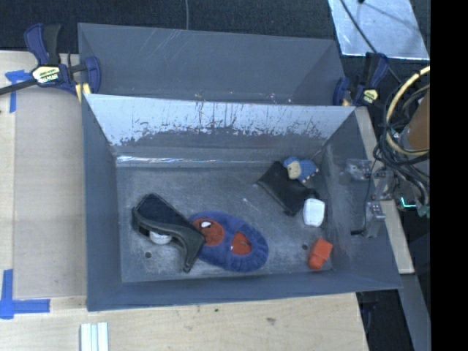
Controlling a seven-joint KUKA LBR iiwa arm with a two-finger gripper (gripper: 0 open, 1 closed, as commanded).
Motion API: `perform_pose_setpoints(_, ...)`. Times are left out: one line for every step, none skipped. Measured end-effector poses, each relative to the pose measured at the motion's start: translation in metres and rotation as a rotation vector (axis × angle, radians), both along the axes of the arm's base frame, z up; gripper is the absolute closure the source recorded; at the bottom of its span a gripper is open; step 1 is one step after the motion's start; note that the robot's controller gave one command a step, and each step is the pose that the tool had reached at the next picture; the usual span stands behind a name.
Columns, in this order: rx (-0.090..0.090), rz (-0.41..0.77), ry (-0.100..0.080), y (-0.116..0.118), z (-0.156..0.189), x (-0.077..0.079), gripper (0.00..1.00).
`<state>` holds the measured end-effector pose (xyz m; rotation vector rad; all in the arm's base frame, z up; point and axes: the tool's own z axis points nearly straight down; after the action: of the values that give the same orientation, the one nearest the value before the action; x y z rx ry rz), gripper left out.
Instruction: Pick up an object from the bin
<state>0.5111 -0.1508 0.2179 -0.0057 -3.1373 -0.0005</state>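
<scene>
My gripper hangs at the bin's right wall, above the sloping side and apart from every loose thing. Nearest to it is a small white block on the bin floor, to its left. An orange block lies in the front right corner, below the white one. A black flat piece lies tilted just left of the white block, with a small blue figure with a yellow face at its upper end.
A blue plush thing with orange spots lies at the front middle of the floor. A dark tool with a black handle rests against its left side. The arm and its cables stand past the bin's right rim.
</scene>
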Motion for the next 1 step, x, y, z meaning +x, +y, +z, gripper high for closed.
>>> perform_pose_setpoints(0.0, -0.051, 0.0, 0.0769, -0.1352, 0.0275, 0.0)
